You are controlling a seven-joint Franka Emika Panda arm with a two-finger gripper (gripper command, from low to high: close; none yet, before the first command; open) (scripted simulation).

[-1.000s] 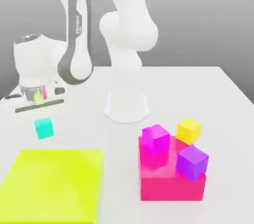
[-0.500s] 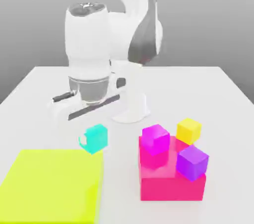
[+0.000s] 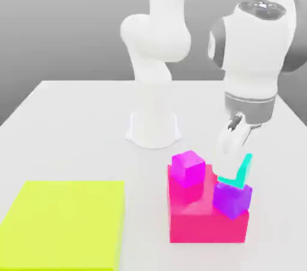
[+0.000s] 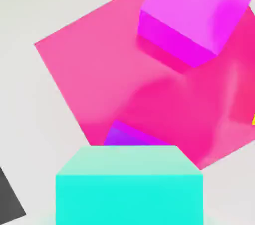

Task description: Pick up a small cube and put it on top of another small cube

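The gripper [image 3: 235,144] hangs over the block pile on the exterior view's right, fingers clamped on the small teal cube [image 3: 237,171], which is tilted and off the table. Directly beneath it sits the small violet-purple cube [image 3: 232,198], perched on the near right corner of the big pink block [image 3: 204,219]; whether teal touches purple, I cannot tell. Up close from the hand, the teal cube [image 4: 129,189] looms large with a sliver of purple [image 4: 130,137] peeking behind it. The magenta cube [image 3: 188,168] rests further left on that pink block. The flat yellow-green slab [image 3: 63,222] lies well apart on the white table [image 3: 72,120].
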